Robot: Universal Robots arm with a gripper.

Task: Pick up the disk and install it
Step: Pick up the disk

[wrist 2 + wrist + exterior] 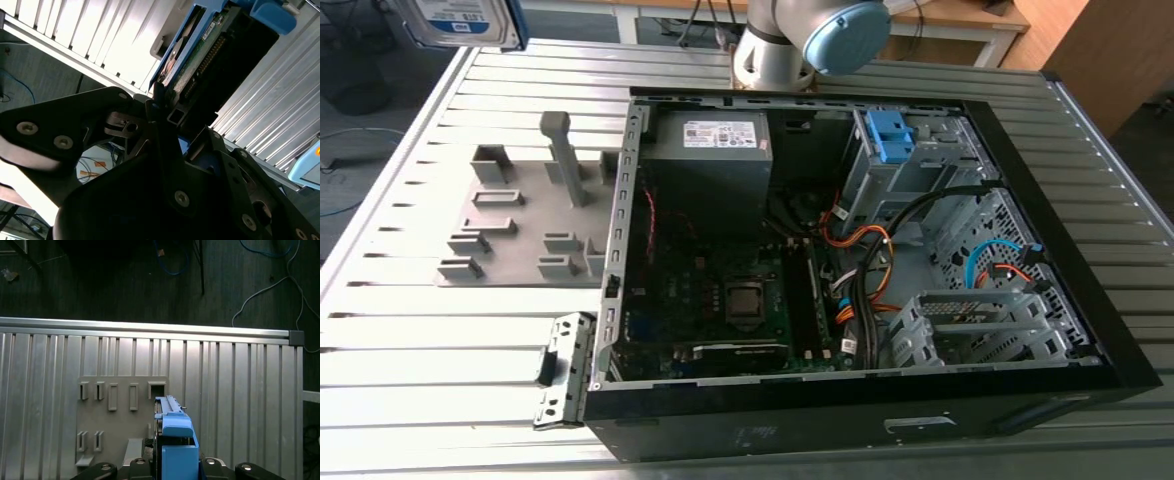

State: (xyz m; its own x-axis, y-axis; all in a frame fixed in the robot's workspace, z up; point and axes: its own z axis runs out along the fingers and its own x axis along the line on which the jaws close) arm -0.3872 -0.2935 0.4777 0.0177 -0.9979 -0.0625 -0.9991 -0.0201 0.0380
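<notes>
Ribbed aluminium table [454, 330] bearing an open black computer case [854, 400] and a grey slotted plastic holder [520, 225]. Raised off the table, toward the exterior view's left: flat silver disk [458, 20] in blue plastic frame, clamped edge-on between black gripper [165, 112] fingers [156, 95].

A robotics lab or workshop. A ribbed aluminium counter [440, 340] carries an opened desktop computer case [854, 420], its motherboard [720, 290] and wiring [867, 250] bare, and, below the fingers [158, 112], a grey fixture plate [120, 425] of moulded slots. The robot arm's base [767, 55] stands on the counter; loose cables [265, 285] trail over dark floor [100, 285] beyond the counter's edge.
</notes>
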